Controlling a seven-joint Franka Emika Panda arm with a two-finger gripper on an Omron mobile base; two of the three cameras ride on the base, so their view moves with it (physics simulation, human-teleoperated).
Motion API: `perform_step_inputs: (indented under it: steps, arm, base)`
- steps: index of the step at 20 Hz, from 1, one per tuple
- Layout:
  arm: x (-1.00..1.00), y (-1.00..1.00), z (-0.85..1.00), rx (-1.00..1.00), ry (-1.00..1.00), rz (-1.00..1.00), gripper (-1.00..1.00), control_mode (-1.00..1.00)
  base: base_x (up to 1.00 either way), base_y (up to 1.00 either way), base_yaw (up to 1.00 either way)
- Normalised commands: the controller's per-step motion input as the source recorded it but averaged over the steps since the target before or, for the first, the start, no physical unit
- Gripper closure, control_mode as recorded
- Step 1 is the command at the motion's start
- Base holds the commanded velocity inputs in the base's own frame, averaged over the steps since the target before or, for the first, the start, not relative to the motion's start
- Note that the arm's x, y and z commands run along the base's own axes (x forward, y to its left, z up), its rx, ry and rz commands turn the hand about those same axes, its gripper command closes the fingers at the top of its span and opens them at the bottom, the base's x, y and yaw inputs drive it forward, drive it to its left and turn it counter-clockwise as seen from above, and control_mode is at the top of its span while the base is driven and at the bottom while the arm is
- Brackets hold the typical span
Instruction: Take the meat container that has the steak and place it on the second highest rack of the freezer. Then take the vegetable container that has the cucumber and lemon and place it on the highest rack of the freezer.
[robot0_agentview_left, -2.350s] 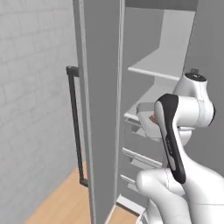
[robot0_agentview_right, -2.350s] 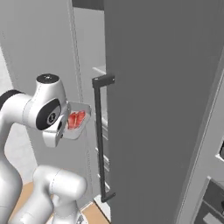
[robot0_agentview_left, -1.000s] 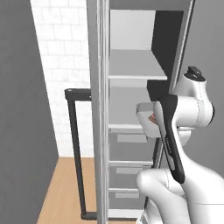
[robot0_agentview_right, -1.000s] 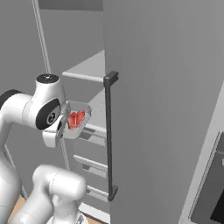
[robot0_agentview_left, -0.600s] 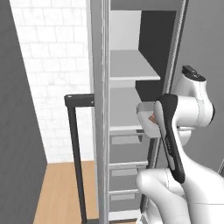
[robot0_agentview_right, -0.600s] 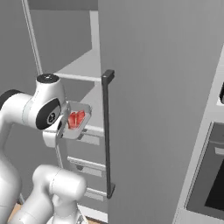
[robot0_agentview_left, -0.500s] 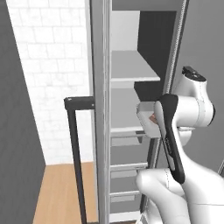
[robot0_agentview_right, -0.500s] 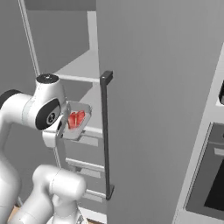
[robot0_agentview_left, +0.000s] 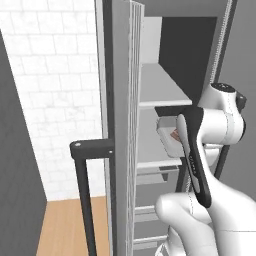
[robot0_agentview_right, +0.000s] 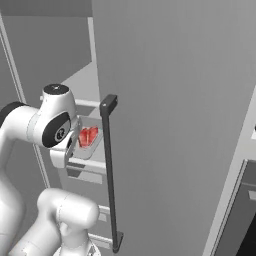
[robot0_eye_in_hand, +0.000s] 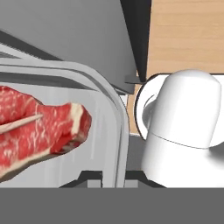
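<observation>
The meat container (robot0_eye_in_hand: 117, 131) is a shallow grey tray holding a red marbled steak (robot0_eye_in_hand: 41, 127). My gripper (robot0_eye_in_hand: 114, 176) is shut on the tray's near rim, with one dark fingertip on each side of it. From the right base view the meat container (robot0_agentview_right: 90, 142) hangs level in front of my arm, with the steak (robot0_agentview_right: 89, 134) showing in it. In the left base view the meat container (robot0_agentview_left: 169, 138) sits partly behind my forearm, level with the freezer's middle shelves. The vegetable container is out of view.
The freezer's open door (robot0_agentview_right: 175, 100) with its long dark handle (robot0_agentview_right: 110, 170) stands just right of the tray. I see the other door edge-on (robot0_agentview_left: 122, 125) in the left base view. An upper shelf (robot0_agentview_left: 160, 85), a lower shelf (robot0_agentview_left: 155, 152) and drawers lie inside. A wooden floor (robot0_agentview_left: 70, 225) is below.
The whole picture has shifted as the base drove, so both views look more squarely into the freezer. The arm and the held tray keep their pose.
</observation>
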Motion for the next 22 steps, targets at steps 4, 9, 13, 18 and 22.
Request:
perform_step_inputs:
  steps: [4, 9, 13, 18, 22]
  arm:
    - [0.0, 0.0, 0.0, 0.0, 0.0, 0.0, 1.0, 1.0]
    - [0.0, 0.0, 0.0, 0.0, 0.0, 0.0, 1.0, 1.0]
    - [0.0, 0.0, 0.0, 0.0, 0.0, 0.0, 1.0, 1.0]
    - [0.0, 0.0, 0.0, 0.0, 0.0, 0.0, 1.0, 1.0]
    - [0.0, 0.0, 0.0, 0.0, 0.0, 0.0, 1.0, 1.0]
  base:
    - [0.17, 0.67, -0.05]
    - [0.04, 0.73, -0.04]
    - [0.0, 0.51, 0.0]
    - [-0.2, 0.54, 0.0]
    - [-0.03, 0.7, -0.03]
